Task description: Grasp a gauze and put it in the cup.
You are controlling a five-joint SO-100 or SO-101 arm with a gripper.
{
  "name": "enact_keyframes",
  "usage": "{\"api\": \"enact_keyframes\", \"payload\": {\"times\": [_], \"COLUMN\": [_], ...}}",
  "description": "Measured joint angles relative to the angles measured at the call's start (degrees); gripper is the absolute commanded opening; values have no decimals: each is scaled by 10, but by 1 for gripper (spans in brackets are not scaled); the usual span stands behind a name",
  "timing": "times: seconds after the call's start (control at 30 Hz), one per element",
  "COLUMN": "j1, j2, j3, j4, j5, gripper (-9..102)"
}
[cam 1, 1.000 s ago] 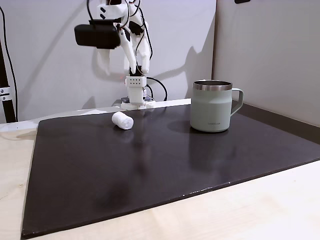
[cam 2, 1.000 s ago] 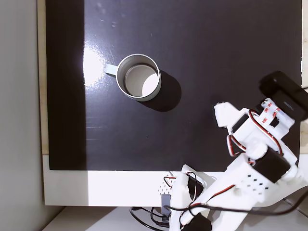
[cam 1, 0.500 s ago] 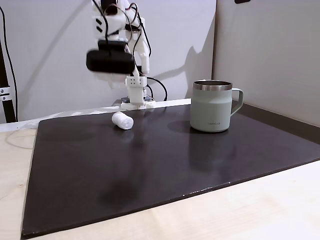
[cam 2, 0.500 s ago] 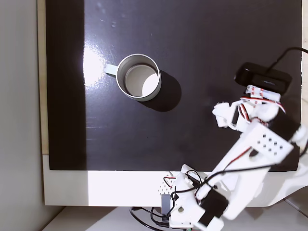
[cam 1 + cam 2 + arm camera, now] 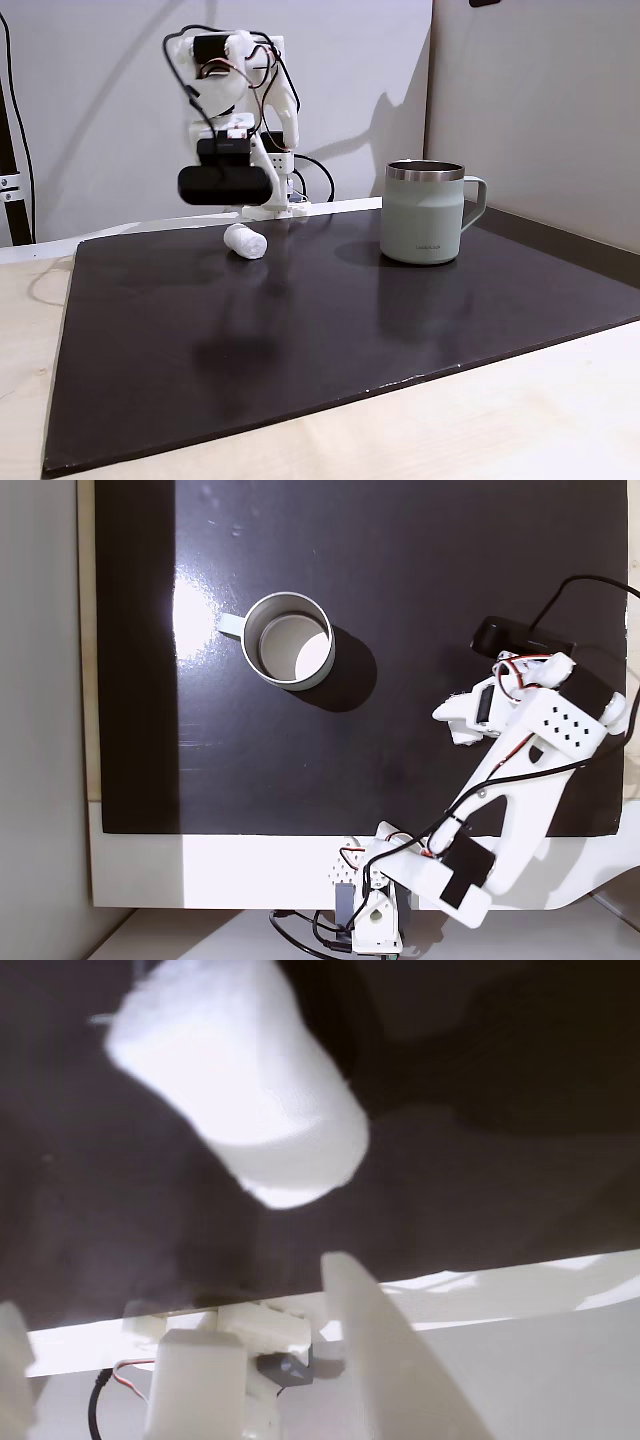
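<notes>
bending forward and down, the white arm hangs its fingers (image 5: pixel 190 1360) spread apart just above the small white gauze roll (image 5: pixel 245 241), lying on the dark worktop mat (image 5: pixel 330 330) well apart from the grey-green metal mug (image 5: pixel 424 212).

Bright glare, blurred wrist view

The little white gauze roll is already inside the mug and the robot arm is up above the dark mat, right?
Not quite. The gauze roll is lying on the dark mat, off to the left of the mug in a fixed view, and another fixed view from above shows the mug's inside bare. The robot arm is above the mat, as you said.
</notes>
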Motion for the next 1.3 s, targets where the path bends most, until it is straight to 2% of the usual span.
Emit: {"api": "enact_keyframes", "payload": {"times": [0.53,0.8,0.9,1.1,1.3], "j1": [4,4,0,1,-3], "j2": [-177,-211,-217,-221,-221], "j3": [-120,-129,-129,-129,-129], "j4": [0,0,0,3,7], "j5": [56,82,89,101,105], "gripper": [30,27,23,2,0]}}
